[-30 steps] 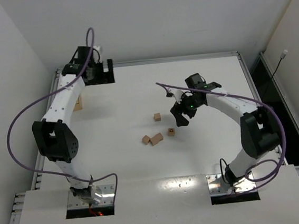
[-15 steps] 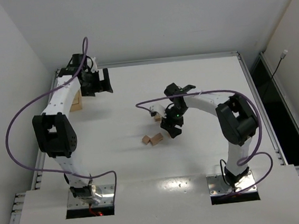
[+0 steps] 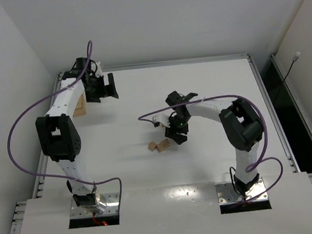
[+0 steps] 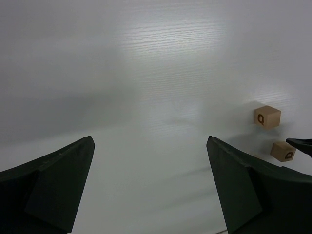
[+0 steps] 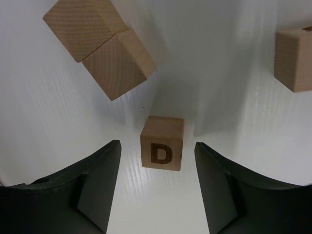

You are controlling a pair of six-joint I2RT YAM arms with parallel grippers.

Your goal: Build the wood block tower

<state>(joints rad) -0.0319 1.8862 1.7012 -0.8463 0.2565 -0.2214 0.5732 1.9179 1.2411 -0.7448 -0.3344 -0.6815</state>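
Note:
Several small light-tan cubes lie loose mid-table; no stacked column shows. In the right wrist view a cube marked D (image 5: 162,143) stands on the table between the fingers of my open right gripper (image 5: 156,145), with a gap on each side. Two touching cubes (image 5: 100,44) lie beyond it to the left and another cube (image 5: 295,58) to the right. From above, my right gripper (image 3: 177,136) hovers low beside the touching pair (image 3: 158,145). My left gripper (image 3: 110,87) is open and empty at the far left; its own view (image 4: 150,139) shows two cubes (image 4: 267,116) far off.
A tan wooden piece (image 3: 79,106) stands by the left edge, partly hidden behind the left arm. A purple cable (image 3: 150,116) loops from the right arm over the table near the cubes. Raised rails (image 3: 256,74) border the table.
My right gripper has swung left and come down around the D cube. My left gripper has turned from the back edge toward the table's middle.

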